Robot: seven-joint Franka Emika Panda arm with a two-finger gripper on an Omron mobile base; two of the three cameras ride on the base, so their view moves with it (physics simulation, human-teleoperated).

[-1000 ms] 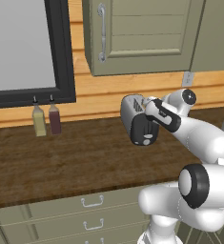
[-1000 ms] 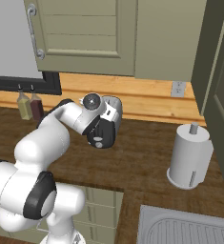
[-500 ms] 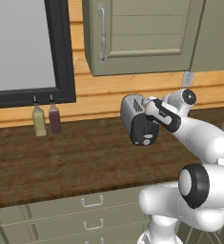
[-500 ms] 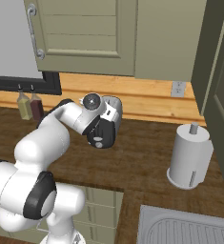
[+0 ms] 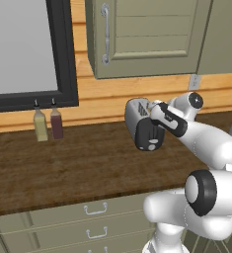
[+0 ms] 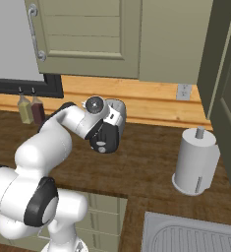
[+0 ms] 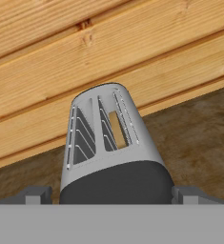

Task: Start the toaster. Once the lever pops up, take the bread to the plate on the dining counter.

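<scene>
The toaster [image 7: 111, 152], a small silver-grey box with a black end panel, stands on the dark wood-grain desk [image 5: 63, 168] close against the wooden plank wall [image 7: 108, 52]; from my hand camera I look down along its top slots, and a tan strip of the bread [image 7: 117, 127] shows inside the slot on the right. My gripper [image 7: 108, 194] hovers at the toaster's black end, its fingers [image 7: 35, 195] spread wide to either side of that end and holding nothing. In the left base view the toaster [image 5: 139, 123] is partly hidden behind my white arm [image 5: 206, 138]. To the toaster's left along the wall stand two small bottles [image 5: 47, 124], one pale and one dark red, under a black-framed window [image 5: 28, 49]. Above the toaster hangs a grey-green cabinet [image 5: 147, 34] with a metal handle. To the toaster's right a white paper towel roll [image 6: 195, 160] stands upright, and a wall outlet [image 6: 184, 91] sits on the planks above it.
</scene>
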